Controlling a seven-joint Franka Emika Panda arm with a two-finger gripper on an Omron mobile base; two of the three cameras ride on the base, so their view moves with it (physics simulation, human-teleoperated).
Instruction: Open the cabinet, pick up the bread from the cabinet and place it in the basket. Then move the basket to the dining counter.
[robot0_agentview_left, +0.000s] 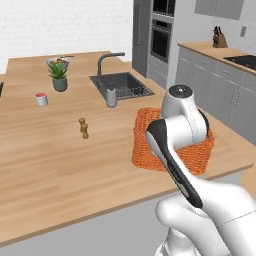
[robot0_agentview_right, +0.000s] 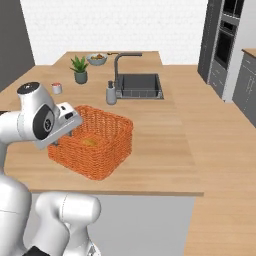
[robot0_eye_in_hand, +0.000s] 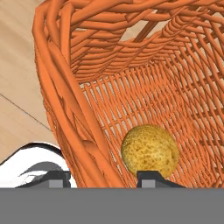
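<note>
The orange wicker basket (robot0_agentview_left: 145, 134) (robot0_agentview_right: 107, 145) (robot0_eye_in_hand: 131, 78) stands on the light-wood dining counter (robot0_agentview_left: 60, 160) (robot0_agentview_right: 165, 130), near its front edge. The bread (robot0_eye_in_hand: 150, 151) (robot0_agentview_right: 90, 142), a round golden-tan piece, lies on the basket's floor. My gripper (robot0_eye_in_hand: 105, 177) (robot0_agentview_right: 62, 140) reaches down over the basket's near-left wall. That wall runs between the two fingertips, one outside and one inside next to the bread, so the gripper is open around the wall. In the left base view my own arm covers the hand. Part of a grey upper cabinet (robot0_agentview_left: 220, 7) shows at the top right, doors shut.
Behind the basket are the dark inset sink (robot0_agentview_left: 122, 84) (robot0_agentview_right: 140, 85), a grey faucet (robot0_agentview_left: 102, 62) and a soap bottle (robot0_agentview_left: 111, 96) (robot0_agentview_right: 111, 93). A potted plant (robot0_agentview_left: 59, 75), a bowl (robot0_agentview_right: 97, 59), a small cup (robot0_agentview_left: 42, 99) and two shakers (robot0_agentview_left: 83, 127) stand to the left.
</note>
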